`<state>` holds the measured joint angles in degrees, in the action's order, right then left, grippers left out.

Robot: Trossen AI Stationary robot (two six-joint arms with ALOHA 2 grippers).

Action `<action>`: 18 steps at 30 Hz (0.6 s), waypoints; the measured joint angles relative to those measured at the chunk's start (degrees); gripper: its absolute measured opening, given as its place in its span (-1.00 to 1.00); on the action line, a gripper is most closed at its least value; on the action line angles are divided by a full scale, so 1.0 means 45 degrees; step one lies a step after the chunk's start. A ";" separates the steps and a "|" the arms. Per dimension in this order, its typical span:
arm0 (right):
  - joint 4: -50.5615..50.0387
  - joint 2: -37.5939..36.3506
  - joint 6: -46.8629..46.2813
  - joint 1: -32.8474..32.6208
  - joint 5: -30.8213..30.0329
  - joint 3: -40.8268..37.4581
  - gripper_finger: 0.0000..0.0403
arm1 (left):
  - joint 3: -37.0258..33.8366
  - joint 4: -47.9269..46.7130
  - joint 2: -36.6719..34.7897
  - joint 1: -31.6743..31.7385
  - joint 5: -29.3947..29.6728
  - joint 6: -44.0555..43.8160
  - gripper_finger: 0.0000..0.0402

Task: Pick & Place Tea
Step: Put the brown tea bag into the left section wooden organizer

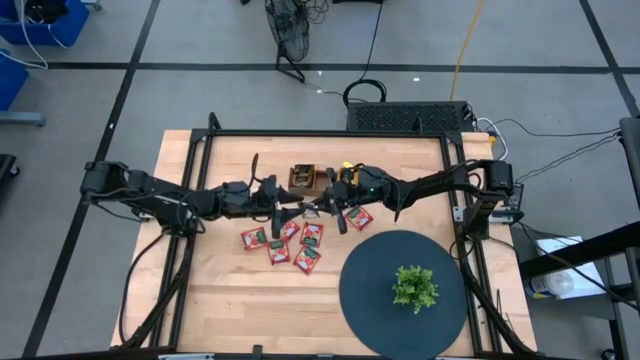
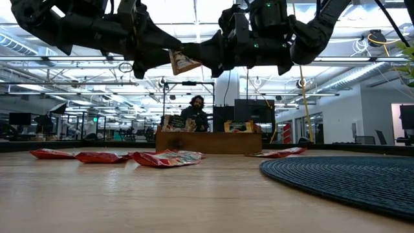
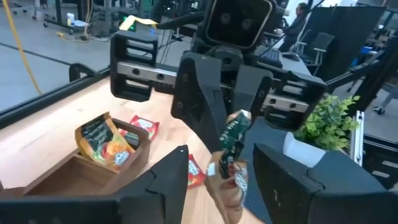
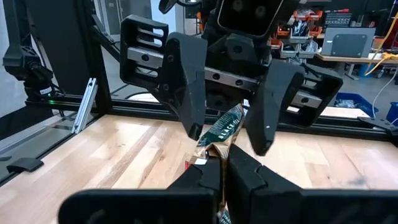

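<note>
My two grippers meet high above the table's middle. My right gripper [image 4: 222, 160] [image 1: 326, 205] is shut on a grey-green tea sachet [image 4: 222, 129] [image 2: 183, 61]. My left gripper [image 3: 221, 157] [image 1: 296, 209] faces it, open, one finger on either side of the sachet's free end; I cannot tell whether they touch it. Several red sachets [image 1: 290, 243] [image 2: 103, 156] lie flat on the wood below. The brown wooden tray [image 1: 303, 178] [image 3: 56, 177] stands behind them, an orange sachet [image 3: 102, 140] leaning in one compartment. My right gripper pinches one end of the sachet [image 4: 217, 148] between its two fingers. The fingers lie level and come from the table's right. The sachet stands on edge, sticks out past the fingertips toward the left gripper, and hangs clear of the table.
A dark round mat [image 1: 370, 300] with a small green plant [image 1: 414, 287] fills the near right of the table. One red sachet [image 1: 358, 217] lies near the mat's far edge. A person [image 2: 196, 107] sits in the room behind the table.
</note>
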<state>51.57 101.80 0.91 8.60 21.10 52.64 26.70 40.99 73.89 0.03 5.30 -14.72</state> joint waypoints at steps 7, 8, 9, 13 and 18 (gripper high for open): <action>0.0104 0.0000 0.0053 0.0000 0.0000 0.0000 -1.00 | 0.0000 0.0009 0.0000 0.0000 -0.0469 0.0042 -0.40; 0.0103 0.0000 0.0053 0.0000 0.0008 0.0001 -1.00 | 0.0000 0.0035 0.0000 0.0000 -0.0529 0.0186 -0.48; 0.0105 0.0000 0.0053 -0.0006 0.0036 0.0000 -1.00 | 0.0000 0.0148 0.0000 0.0001 -0.0633 0.0350 -0.58; 0.0197 -0.0009 0.0000 -0.0038 0.0149 0.0010 -1.00 | 0.0000 0.0780 0.0000 0.0000 -0.1337 0.1156 -0.94; -0.0085 -0.0012 -0.0783 -0.0034 -0.0001 0.0024 -1.00 | 0.0006 0.0126 -0.0219 -0.0010 -0.1025 0.3015 -0.98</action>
<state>51.19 101.74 -2.62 8.45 21.10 52.75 26.73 41.56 72.90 -0.01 0.69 -1.15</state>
